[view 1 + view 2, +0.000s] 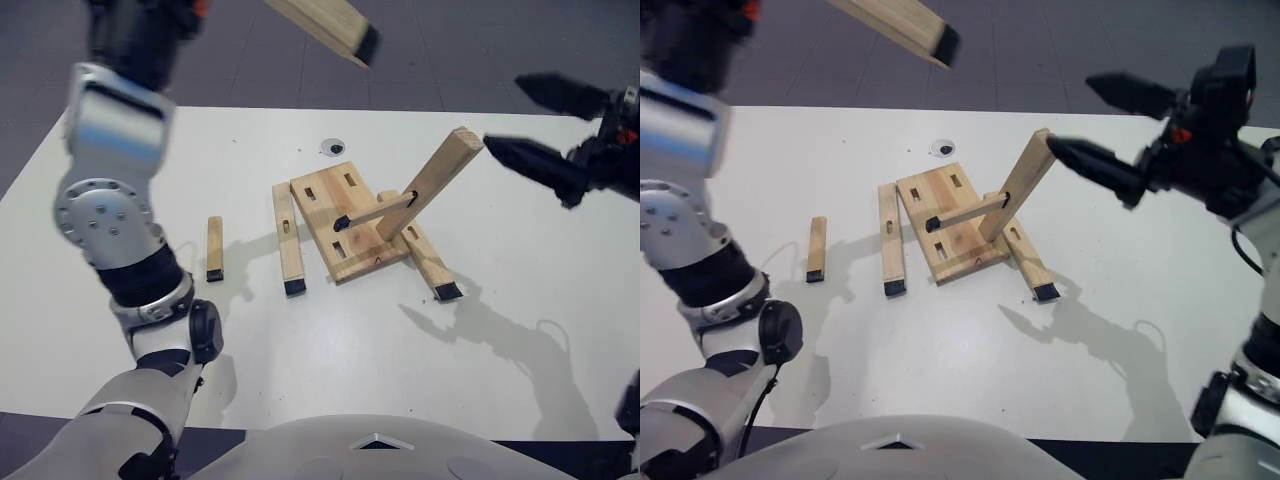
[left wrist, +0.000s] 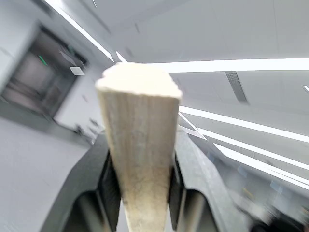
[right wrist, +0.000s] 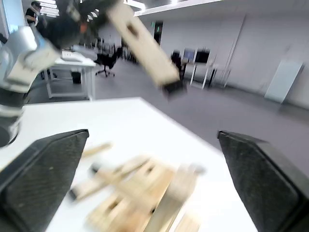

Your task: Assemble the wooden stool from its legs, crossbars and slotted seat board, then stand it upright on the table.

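The slotted seat board [image 1: 330, 205] lies flat mid-table. One leg [image 1: 435, 178] stands tilted in it, with a crossbar [image 1: 378, 211] sticking out sideways over the board. A second leg [image 1: 428, 258] lies at the board's right edge and a third [image 1: 288, 240] lies just left of it. Farther left is a short crossbar [image 1: 214, 248]. My left gripper [image 2: 141, 145] is raised high, shut on a fourth leg [image 1: 325, 25] whose black-tipped end hangs over the table's far edge. My right gripper [image 1: 503, 112] is open in the air, just right of the standing leg's top.
A small round black-and-white disc [image 1: 333, 148] sits on the white table [image 1: 520, 330] behind the board. Free room spans the front and right of the table. Beyond the far edge lies dark floor.
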You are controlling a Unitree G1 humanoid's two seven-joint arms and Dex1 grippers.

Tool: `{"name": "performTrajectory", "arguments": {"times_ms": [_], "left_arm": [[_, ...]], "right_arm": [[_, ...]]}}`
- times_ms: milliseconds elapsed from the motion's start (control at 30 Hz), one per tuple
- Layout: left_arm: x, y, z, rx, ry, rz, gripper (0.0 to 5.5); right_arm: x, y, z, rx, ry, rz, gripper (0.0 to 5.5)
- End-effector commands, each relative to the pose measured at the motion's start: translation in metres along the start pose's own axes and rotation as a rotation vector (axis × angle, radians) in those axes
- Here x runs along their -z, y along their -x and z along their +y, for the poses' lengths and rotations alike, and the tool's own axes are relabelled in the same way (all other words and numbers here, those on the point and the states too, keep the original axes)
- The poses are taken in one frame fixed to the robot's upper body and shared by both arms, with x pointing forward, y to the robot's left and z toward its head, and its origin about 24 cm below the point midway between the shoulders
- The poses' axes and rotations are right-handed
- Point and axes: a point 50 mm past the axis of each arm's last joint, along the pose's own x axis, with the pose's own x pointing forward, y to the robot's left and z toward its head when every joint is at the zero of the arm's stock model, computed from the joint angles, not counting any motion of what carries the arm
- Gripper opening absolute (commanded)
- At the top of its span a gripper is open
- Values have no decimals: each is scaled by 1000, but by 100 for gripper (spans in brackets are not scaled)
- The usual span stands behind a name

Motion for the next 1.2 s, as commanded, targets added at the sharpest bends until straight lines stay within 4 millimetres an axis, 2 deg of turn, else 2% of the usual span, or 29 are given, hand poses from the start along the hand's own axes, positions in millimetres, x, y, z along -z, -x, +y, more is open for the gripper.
{"name": "performTrajectory", "arguments": {"times_ms": [33, 100, 167, 267, 367, 467, 567, 700, 900, 1200], "left_arm": [[-42, 18, 19, -98, -88, -161, 102], [-50, 25, 26, -141, -85, -203, 102], [-48, 29, 32, -182, -78, -217, 102], [-34, 29, 32, -196, -101, -176, 102], [-19, 28, 29, -192, -128, -136, 102], [-6, 27, 28, -206, -114, -118, 102], [3, 26, 30, -230, -119, -100, 102], [13, 23, 29, -251, -173, -71, 102], [23, 16, 29, -263, -245, -40, 102], [26, 14, 41, -316, -246, -32, 102]], "right_arm": [[29, 14, 1, -18, -77, 252, 540], [42, 10, -2, -29, -117, 311, 540], [59, -1, -1, -69, -190, 339, 540], [91, -17, 11, -141, -292, 420, 540], [112, -28, 25, -168, -374, 451, 540], [131, -39, 34, -163, -435, 501, 540], [141, -52, 42, -186, -481, 514, 540], [164, -74, 50, -113, -545, 560, 540], [174, -96, 59, -88, -612, 507, 540], [170, -129, 66, -101, -575, 405, 540]]}}
